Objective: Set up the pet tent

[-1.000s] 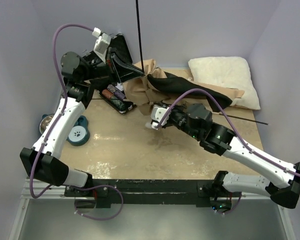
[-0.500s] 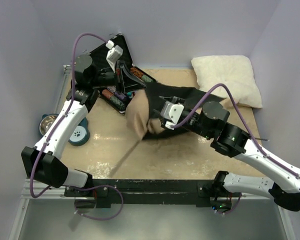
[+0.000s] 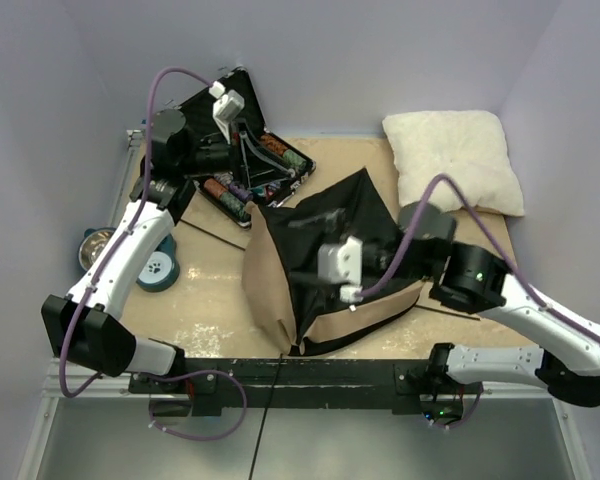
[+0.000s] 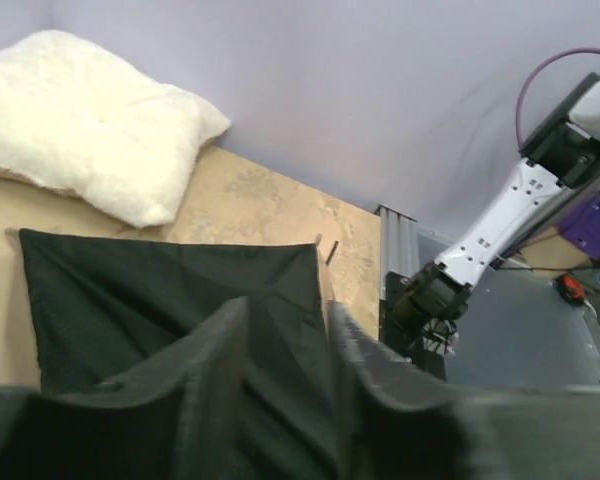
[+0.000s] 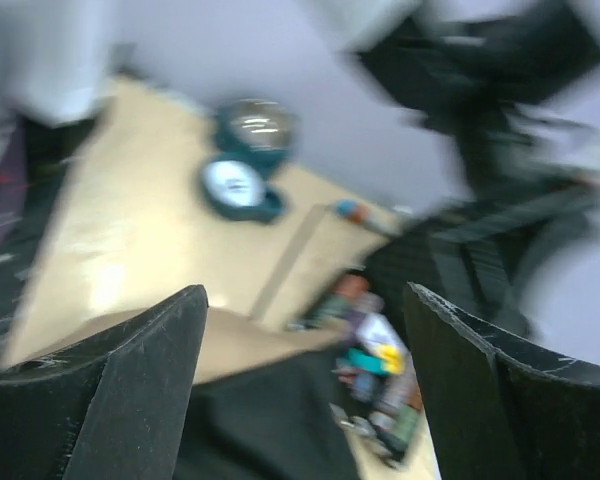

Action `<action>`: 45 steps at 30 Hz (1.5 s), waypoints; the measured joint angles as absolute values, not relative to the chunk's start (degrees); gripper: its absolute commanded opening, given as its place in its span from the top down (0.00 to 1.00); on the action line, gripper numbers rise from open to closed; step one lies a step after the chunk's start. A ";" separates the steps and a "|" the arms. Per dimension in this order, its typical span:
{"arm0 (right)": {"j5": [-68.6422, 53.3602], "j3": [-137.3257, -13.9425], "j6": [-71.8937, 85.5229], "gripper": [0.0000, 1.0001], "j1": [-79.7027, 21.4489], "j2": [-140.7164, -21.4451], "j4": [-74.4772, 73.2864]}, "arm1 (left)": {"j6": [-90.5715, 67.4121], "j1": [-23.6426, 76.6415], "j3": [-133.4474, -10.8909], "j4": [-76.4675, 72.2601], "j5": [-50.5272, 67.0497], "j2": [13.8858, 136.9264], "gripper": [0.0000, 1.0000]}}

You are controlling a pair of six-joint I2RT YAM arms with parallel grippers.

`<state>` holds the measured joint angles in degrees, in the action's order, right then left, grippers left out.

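1. Tan canvas sides and a black panel: the pet tent (image 3: 285, 290) stands peaked on the near middle of the table (image 3: 205, 300), close beside the white pillow (image 3: 455, 155).
2. Right gripper (image 5: 305, 300): fingers spread wide, nothing between them. It sits close over the tent's black face; whether it touches, you cannot tell.
3. Left gripper (image 4: 288, 315): pads a little apart, nothing visible between them, back over the open chip case (image 3: 250, 165).
4. Step in hand, by judgement: letting go of an erected tent. It looks up, though skewed.
5. Next: check the pole seating, which is too blurred to read here. Then draw both arms clear without snagging the fabric.
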<state>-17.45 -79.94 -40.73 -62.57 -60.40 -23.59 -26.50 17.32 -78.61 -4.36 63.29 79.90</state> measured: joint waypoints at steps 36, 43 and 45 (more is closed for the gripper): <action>-16.73 -60.82 -74.74 0.60 -82.02 -101.19 -24.67 | -21.85 0.01 -64.75 20.64 61.56 64.93 0.14; -17.41 -63.26 -77.65 0.59 -82.00 -102.85 -28.21 | -21.78 0.01 -64.75 20.64 61.89 66.22 0.14; -17.28 -64.38 -78.50 0.59 -82.61 -103.57 -29.65 | -21.78 0.01 -64.75 20.64 61.87 66.52 0.13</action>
<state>-17.28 -64.38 -78.50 -82.61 -103.57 -29.65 -21.78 0.01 -64.75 20.64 61.87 66.52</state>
